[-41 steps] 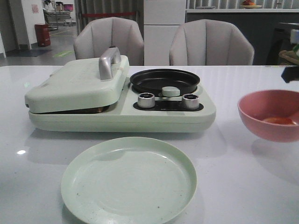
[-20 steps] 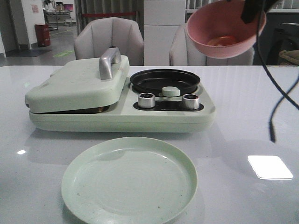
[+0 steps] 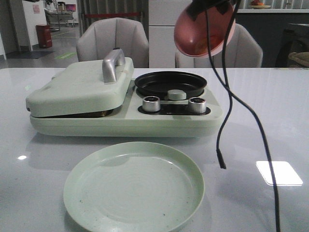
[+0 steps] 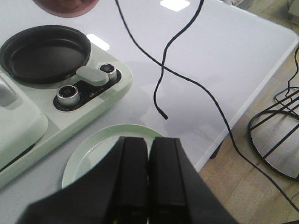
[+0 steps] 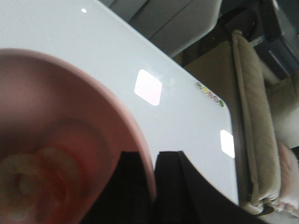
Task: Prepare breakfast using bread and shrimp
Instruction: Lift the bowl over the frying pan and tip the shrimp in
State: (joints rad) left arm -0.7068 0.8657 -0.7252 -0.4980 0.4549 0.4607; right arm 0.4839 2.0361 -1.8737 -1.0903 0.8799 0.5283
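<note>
My right gripper (image 5: 153, 156) is shut on the rim of a pink bowl (image 5: 70, 116), one finger inside and one outside. In the front view the pink bowl (image 3: 203, 31) hangs high and tilted, above the far right edge of the black round pan (image 3: 170, 82). Pale orange-pink shrimp (image 5: 28, 182) lie blurred in the bowl's bottom. The bread is not in view; the cooker's pale green lid (image 3: 79, 87) is down. My left gripper (image 4: 148, 140) is shut and empty, high at the left.
The pale green plate (image 3: 133, 186) sits at the table's front, before the cooker. Two metal knobs (image 3: 151, 103) and a round green knob (image 3: 176, 94) sit on the cooker's front. A black cable (image 3: 227, 96) dangles from the right arm. Two chairs stand behind the table.
The pink bowl has been lifted off the table at the right, carried up and left, and tilted over the pan. The cable now hangs in front of the cooker's right end.
</note>
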